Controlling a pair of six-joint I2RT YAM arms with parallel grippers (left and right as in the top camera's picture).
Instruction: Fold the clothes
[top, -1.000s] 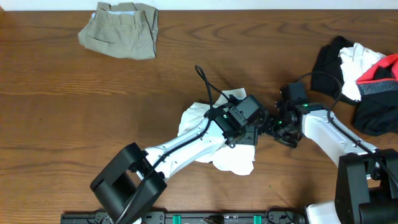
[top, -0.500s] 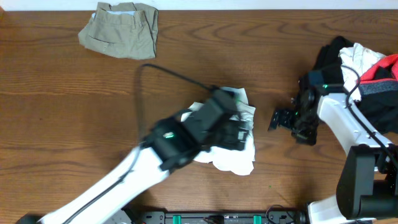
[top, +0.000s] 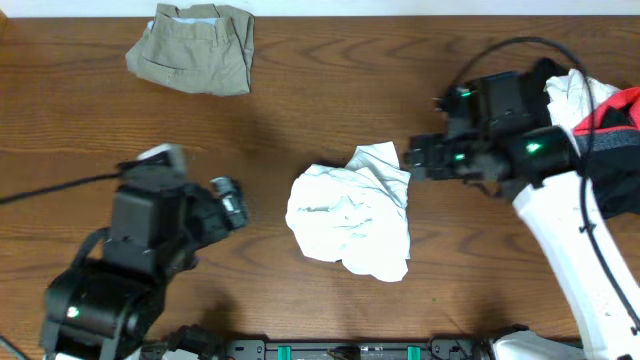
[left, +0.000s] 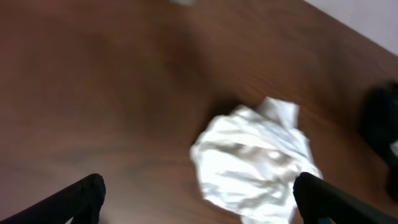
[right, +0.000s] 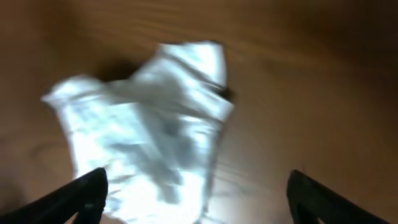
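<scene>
A: "I'm getting a smeared right wrist view; the white garment (right: 149, 124) is blurring into streaks."
B: "I'm seeing it too. The fingers (right: 81, 199) of the right claw (right: 198, 180) are running off the bottom edge."
A: "Overhead, my right arm (top: 555, 215) is covering part of the clothes pile (top: 575, 92), and the frame edge is clipping it."

The loose garment (top: 350, 210) lies near the middle of the surface (top: 300, 110), a little toward my side. My left gripper (top: 228, 203) hangs to its left, apart from it. My right gripper (top: 415, 160) sits just beside its far right corner. A folded piece (top: 192, 47) lies at the far left, well apart. A heap of clothes (top: 612, 112) lies at the right edge, behind my right arm.
</scene>
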